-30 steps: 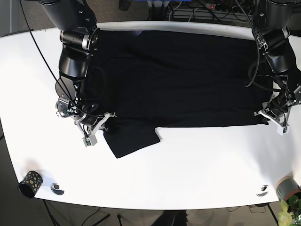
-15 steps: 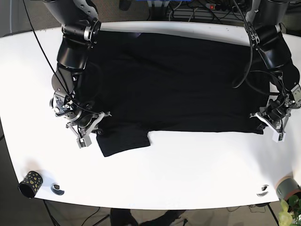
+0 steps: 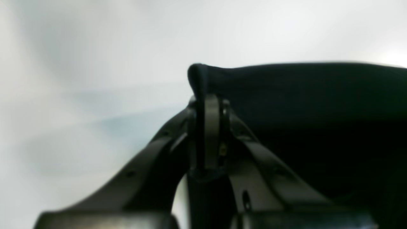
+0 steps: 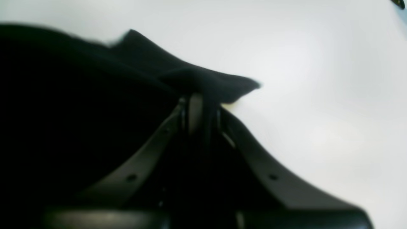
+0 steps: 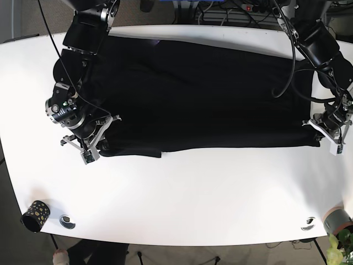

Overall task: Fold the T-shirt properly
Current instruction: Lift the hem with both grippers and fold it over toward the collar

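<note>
The black T-shirt [image 5: 204, 94] lies spread wide across the white table [image 5: 193, 193], its near edge a nearly straight line. At that edge's end on the base view's right, my left gripper [image 5: 330, 138] is shut on a corner of the cloth. In the left wrist view its jaws pinch a raised fold of the T-shirt [image 3: 286, 92]. My right gripper [image 5: 91, 152] is shut on the near corner on the base view's left. The right wrist view shows the T-shirt [image 4: 203, 79] bunched over the closed jaws.
A small dotted black cup [image 5: 35, 214] and a round marker [image 5: 67, 222] sit near the table's front left corner. Another marker [image 5: 308, 223] and a potted plant [image 5: 339, 232] are at the front right. Cables run behind the table's back edge.
Both grippers moved outward and up the base view, drawing the cloth taut. The sleeve flap that hung below the near edge on the left now sticks out only a little, leaving a nearly straight edge.
</note>
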You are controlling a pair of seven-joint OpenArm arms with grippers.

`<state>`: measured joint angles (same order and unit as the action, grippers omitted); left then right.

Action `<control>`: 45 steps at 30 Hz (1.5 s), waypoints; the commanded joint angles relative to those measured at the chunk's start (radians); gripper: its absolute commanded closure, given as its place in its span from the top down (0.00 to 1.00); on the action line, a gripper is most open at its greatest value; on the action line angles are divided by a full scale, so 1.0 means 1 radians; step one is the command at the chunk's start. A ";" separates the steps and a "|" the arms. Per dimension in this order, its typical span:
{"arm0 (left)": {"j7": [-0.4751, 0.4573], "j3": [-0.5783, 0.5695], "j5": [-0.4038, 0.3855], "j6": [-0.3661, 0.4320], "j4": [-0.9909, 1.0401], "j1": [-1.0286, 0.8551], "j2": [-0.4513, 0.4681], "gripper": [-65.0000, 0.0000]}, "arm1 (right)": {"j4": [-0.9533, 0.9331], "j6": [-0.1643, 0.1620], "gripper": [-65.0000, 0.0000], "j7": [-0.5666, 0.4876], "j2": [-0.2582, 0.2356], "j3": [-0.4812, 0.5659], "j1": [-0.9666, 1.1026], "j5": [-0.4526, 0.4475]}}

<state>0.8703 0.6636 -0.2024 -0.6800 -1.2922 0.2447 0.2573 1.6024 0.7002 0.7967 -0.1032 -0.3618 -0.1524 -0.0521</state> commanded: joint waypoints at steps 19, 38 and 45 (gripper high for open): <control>0.026 0.098 -0.013 -0.018 -0.266 -0.152 -0.002 0.00 | 0.352 -0.002 0.00 0.046 -0.010 -0.004 0.254 -0.015; 0.026 0.101 -0.013 -0.018 -0.298 -0.356 0.000 0.01 | 0.359 -0.002 0.00 0.046 -0.003 -0.010 0.426 -0.015; 0.026 0.098 -0.012 -0.018 -0.281 -0.391 0.001 0.39 | 0.358 -0.002 0.36 0.046 -0.002 -0.012 0.462 -0.013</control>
<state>0.9157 0.7586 -0.2092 -0.7040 -1.5581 -0.1482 0.2371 1.9427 0.7052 0.8581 -0.0967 -0.3672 0.3061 -0.0586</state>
